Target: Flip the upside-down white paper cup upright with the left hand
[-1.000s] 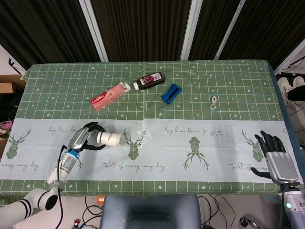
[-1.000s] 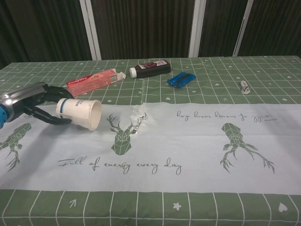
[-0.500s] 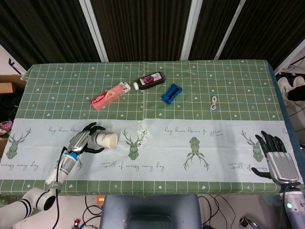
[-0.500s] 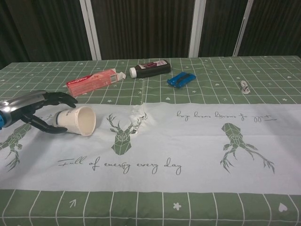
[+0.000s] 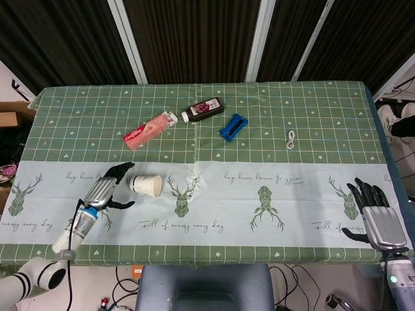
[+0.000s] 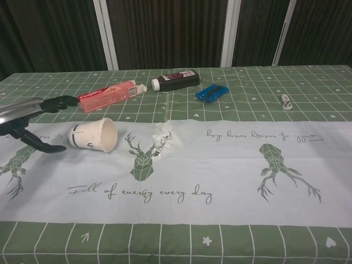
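Note:
The white paper cup (image 5: 146, 184) (image 6: 94, 135) lies on its side on the tablecloth, its mouth facing right. My left hand (image 5: 107, 190) (image 6: 33, 118) is just left of the cup, fingers spread apart, holding nothing, with a small gap between it and the cup. My right hand (image 5: 373, 210) hovers at the table's near right corner with fingers apart and nothing in it; it does not appear in the chest view.
A red toothpaste tube (image 5: 150, 129), a dark bottle (image 5: 202, 109), a blue object (image 5: 233, 127) and a small white cord (image 5: 291, 138) lie on the green checked far half of the table (image 5: 84, 116).
My left hand let go of the cup and drew back to the left. The cup, held off the cloth a second ago, now lies on its side on the table.

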Tool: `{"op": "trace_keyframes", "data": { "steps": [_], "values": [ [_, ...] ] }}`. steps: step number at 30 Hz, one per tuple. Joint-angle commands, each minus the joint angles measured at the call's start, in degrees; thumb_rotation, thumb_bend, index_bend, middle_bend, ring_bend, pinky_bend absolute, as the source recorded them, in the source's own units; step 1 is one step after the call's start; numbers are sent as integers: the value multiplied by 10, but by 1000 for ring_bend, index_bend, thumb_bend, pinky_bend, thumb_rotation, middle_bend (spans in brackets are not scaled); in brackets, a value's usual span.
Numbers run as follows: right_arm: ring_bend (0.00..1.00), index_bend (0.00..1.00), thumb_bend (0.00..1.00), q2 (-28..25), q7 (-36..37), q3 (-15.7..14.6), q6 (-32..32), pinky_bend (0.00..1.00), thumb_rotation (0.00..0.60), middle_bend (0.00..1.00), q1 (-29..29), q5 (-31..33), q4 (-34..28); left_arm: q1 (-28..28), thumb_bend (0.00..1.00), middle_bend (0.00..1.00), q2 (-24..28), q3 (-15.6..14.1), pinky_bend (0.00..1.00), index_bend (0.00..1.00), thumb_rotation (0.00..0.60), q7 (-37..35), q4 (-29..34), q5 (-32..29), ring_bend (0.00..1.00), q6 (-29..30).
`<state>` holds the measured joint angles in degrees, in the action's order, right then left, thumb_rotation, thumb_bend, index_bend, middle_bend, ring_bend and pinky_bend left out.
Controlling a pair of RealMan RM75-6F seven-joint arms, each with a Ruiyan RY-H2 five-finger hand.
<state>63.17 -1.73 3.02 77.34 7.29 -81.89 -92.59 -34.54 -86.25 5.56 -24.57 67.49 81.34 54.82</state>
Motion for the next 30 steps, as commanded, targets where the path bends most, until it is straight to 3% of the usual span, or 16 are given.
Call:
{"op": "trace_keyframes", "data": {
  "steps": [1, 4, 8, 14, 26, 30],
  "values": [
    [0, 0, 0, 0, -1, 0, 0, 2, 600, 1, 0, 0, -1, 8, 182, 2, 29, 1, 7, 1, 598, 74, 43, -11, 0, 17],
    [0, 0, 0, 0, -3, 0, 0, 2, 600, 0, 0, 1, -2, 7, 182, 4, 44, -1, 5, 4, 598, 139, 66, -7, 0, 27],
    [0, 0, 0, -1, -1, 1, -2, 2, 600, 0, 0, 5, -5, -7, 180, 3, 63, 1, 5, 4, 599, 305, 130, -11, 1, 33],
    [0, 0, 0, -5, 7, 3, -9, 2, 600, 1, 2, 11, -9, -30, 179, 4, 36, 23, 5, 6, 599, 549, 202, -114, 2, 27],
    [0, 0, 0, -13, 26, 4, -13, 2, 600, 1, 2, 15, -9, -91, 180, 3, -43, 43, 4, 7, 600, 807, 221, -291, 1, 59],
    [0, 1, 0, -15, 31, 4, -14, 2, 600, 1, 2, 15, -8, -111, 179, 2, -62, 49, 5, 7, 600, 852, 217, -343, 1, 71]
  ]
}}
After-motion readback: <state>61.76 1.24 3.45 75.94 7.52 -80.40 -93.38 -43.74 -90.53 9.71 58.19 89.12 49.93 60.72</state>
